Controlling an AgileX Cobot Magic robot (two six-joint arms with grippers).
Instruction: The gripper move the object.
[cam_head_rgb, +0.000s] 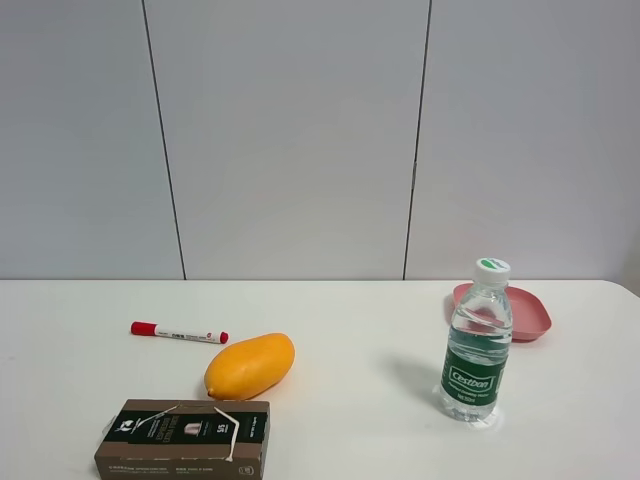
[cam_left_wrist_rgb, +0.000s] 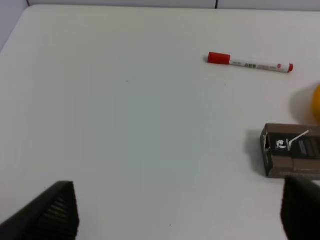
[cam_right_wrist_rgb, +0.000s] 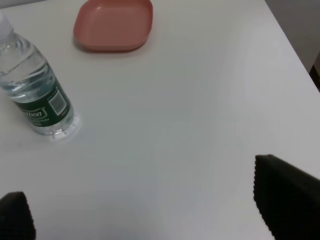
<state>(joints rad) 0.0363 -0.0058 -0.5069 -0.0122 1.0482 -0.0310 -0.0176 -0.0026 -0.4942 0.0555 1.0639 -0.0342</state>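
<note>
The long cardboard box (cam_head_rgb: 184, 438), brown-sided with a black printed top, lies flat near the table's front left edge. Its end also shows in the left wrist view (cam_left_wrist_rgb: 292, 157). Neither arm shows in the high view. My left gripper (cam_left_wrist_rgb: 180, 215) is open and empty above bare table, the box off to one side of it, beside one fingertip (cam_left_wrist_rgb: 302, 210). My right gripper (cam_right_wrist_rgb: 150, 210) is open and empty over bare table, apart from the water bottle.
An orange-yellow mango (cam_head_rgb: 250, 366) lies just behind the box. A red-capped white marker (cam_head_rgb: 178, 333) lies behind it to the left. A clear water bottle (cam_head_rgb: 476, 342) with a green label stands at the right, a pink plate (cam_head_rgb: 525, 312) behind it.
</note>
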